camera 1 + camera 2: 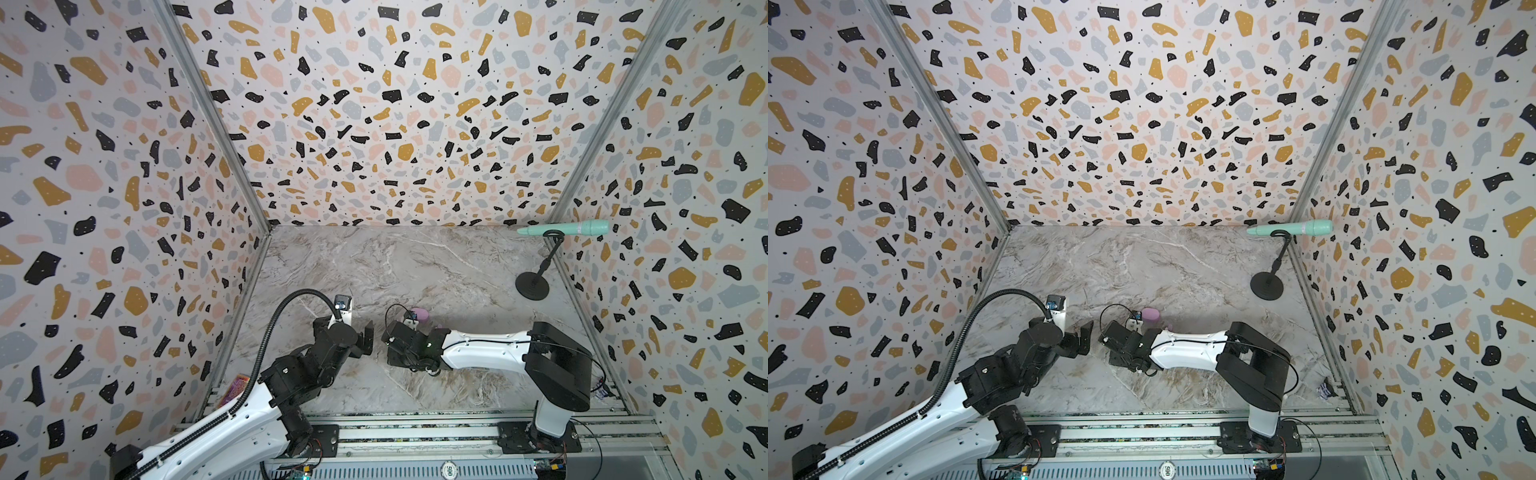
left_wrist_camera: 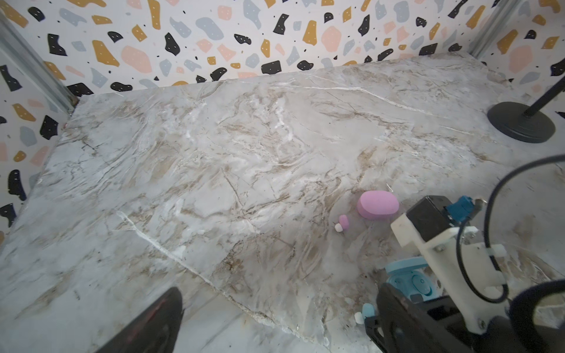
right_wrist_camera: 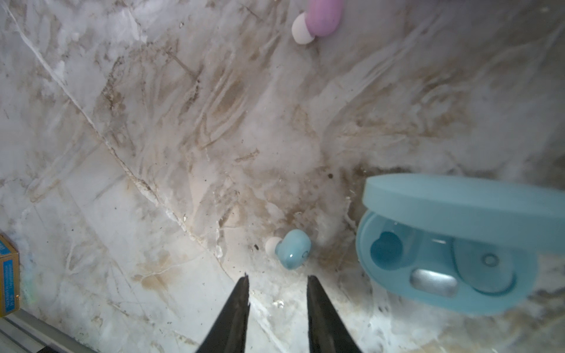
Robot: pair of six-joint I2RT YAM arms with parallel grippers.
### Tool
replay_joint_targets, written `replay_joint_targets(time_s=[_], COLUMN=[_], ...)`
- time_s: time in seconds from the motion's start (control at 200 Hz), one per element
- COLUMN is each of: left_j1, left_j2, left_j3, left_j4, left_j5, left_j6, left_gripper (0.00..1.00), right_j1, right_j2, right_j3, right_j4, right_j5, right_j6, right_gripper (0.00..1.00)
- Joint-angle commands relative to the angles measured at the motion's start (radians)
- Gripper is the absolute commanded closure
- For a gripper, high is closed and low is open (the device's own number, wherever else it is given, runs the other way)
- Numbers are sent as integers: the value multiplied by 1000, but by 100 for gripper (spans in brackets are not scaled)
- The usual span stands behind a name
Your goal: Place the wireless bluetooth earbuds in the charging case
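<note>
While left gripper [image 1: 365, 340] and right gripper [image 3: 277, 276] gape empty, blue earbud [image 3: 293, 249] lies loose; open case [image 3: 458, 207] beside.

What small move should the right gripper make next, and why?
Probably ease the right gripper forward around the loose blue earbud: its jaws stand apart, empty, just short of it, and the open blue case beside it has one empty socket.

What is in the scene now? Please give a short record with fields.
blue case: open; seated bud in one slot, other slot empty
loose blue bud: on table, beside blue case, just ahead of right fingers
right fingers: apart, holding nothing
left fingers: wide apart, holding nothing
pink case: shut
pink bud: on table, beside pink case
</note>
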Motion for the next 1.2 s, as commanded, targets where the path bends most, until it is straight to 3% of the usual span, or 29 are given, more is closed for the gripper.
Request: replay_joint_targets(time_s=[0.0, 1.196], left_j1=[6, 10], left_j2=[22, 44], left_j3=[40, 42], left_j4=[-26, -21], left_j5=[-68, 7], left_j6=[-45, -35], left_gripper=[0, 0], right_j1=[-6, -34], right_j2=[7, 75], right_j3=[37, 55], right_j4=[-40, -23], right_j5=[14, -7], right_j6=[11, 8], right_gripper=[67, 74])
